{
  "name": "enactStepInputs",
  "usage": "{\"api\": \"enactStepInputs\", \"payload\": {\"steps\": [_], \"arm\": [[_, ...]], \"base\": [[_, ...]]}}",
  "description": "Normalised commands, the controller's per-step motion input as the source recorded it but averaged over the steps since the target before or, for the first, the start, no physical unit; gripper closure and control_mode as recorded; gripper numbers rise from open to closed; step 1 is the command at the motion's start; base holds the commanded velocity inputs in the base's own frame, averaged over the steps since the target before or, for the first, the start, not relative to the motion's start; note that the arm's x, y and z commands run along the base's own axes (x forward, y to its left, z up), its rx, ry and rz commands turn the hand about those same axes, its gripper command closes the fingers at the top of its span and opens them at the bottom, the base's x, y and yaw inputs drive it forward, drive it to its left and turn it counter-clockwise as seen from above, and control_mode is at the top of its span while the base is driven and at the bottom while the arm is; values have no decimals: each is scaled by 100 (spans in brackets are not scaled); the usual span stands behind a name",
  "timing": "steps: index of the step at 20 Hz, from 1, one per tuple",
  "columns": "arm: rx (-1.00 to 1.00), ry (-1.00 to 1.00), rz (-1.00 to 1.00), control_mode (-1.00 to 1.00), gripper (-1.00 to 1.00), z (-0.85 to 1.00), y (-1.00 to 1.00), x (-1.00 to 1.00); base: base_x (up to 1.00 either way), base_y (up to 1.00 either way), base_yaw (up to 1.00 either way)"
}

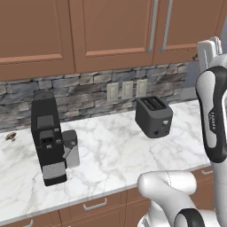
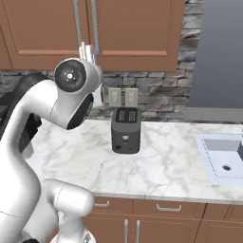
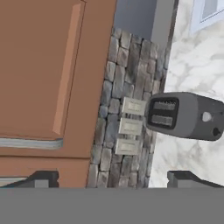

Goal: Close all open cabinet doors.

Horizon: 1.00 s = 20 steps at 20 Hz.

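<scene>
marble counter (image 1: 111, 155) under stone backsplash (image 1: 88, 86), cabinet doors (image 1: 113, 33) flush; gripper (image 3: 113, 178) fingers spread, empty.

Doors (image 1: 111, 35): matt reddish wood, silver metal handles (image 1: 153, 26). Desk (image 1: 115, 155): polished marble. Backsplash (image 1: 84, 86): rough stone. Toaster (image 1: 154, 116): dark matt.
</scene>
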Motion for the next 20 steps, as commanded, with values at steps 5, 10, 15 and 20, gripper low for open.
{"api": "enactStepInputs", "payload": {"steps": [5,10,15,20], "arm": [[-29,-5,26,-100,-100,-28,54,-63],[-49,-1,36,-100,-100,-29,61,-55],[-56,8,37,-100,-100,-7,56,-38],[-47,12,37,-100,-100,-4,41,-32]], "base": [[0,0,0],[0,0,0],[0,0,0],[0,0,0]]}}
